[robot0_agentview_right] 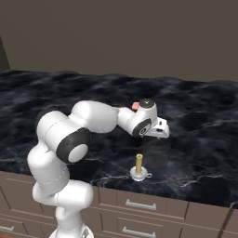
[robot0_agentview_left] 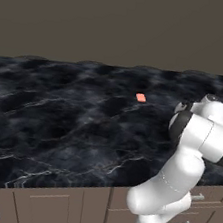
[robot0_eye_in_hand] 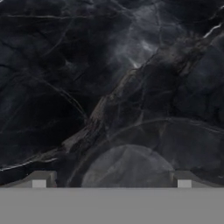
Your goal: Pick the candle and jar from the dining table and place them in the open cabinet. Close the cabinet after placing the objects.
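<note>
The candle (robot0_agentview_right: 138, 168) stands upright in its small round holder near the front edge of the black marble table (robot0_agentview_right: 204, 121), its long axis vertical. The hand (robot0_agentview_right: 160, 131) hovers above the table with its fingers spread wide and empty, and the candle lies below it and somewhat toward the robot's side, apart from the fingertips. In this inspector's judgement, the coming move calls for the hand to draw back over the candle and descend along that vertical axis; a flat salmon-orange piece (robot0_agentview_left: 141, 97) lies farther back on the table, well apart.

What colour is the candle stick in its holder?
Yellowish-olive, the candle standing in a clear-silvery holder; it shows best in the right base view.
</note>
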{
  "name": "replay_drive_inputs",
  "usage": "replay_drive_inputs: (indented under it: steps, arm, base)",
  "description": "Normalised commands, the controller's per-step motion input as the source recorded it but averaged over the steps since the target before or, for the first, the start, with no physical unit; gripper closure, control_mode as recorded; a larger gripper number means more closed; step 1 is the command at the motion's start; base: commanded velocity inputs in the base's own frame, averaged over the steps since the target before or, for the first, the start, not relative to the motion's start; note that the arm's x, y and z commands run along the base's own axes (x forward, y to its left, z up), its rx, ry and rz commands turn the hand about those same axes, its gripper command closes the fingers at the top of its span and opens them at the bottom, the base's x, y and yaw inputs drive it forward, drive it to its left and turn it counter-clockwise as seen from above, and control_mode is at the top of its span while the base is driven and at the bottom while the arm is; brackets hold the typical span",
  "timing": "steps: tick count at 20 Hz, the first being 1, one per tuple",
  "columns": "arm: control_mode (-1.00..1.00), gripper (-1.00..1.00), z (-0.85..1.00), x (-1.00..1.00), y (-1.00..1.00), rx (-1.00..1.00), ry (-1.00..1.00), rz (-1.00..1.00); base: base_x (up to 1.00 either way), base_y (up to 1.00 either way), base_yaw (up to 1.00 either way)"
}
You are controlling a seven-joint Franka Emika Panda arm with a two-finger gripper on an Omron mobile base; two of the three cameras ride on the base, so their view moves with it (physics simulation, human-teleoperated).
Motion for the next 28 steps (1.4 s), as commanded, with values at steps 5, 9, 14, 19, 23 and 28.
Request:
replay_drive_inputs:
  steps: [5,9,14,19,23,28]
  arm:
    - [-1.00,-1.00,-0.08,0.32,-0.18,0.00,0.01,0.00]
    - [-1.00,-1.00,-0.08,0.32,-0.18,0.00,0.02,0.00]
    - [-1.00,-1.00,-0.19,0.20,-0.15,0.01,0.01,0.00]
    - [-1.00,-1.00,-0.51,0.07,-0.07,0.06,0.04,0.00]
    - [-1.00,-1.00,-0.83,0.00,0.00,0.10,0.09,0.00]
    - [-1.00,-1.00,-0.97,0.00,0.00,0.10,0.11,0.00]
  base:
    - [0.00,0.00,0.00]
    - [0.00,0.00,0.00]
    - [0.00,0.00,0.00]
    - [0.00,0.00,0.00]
    - [0.00,0.00,0.00]
    - [0.00,0.00,0.00]
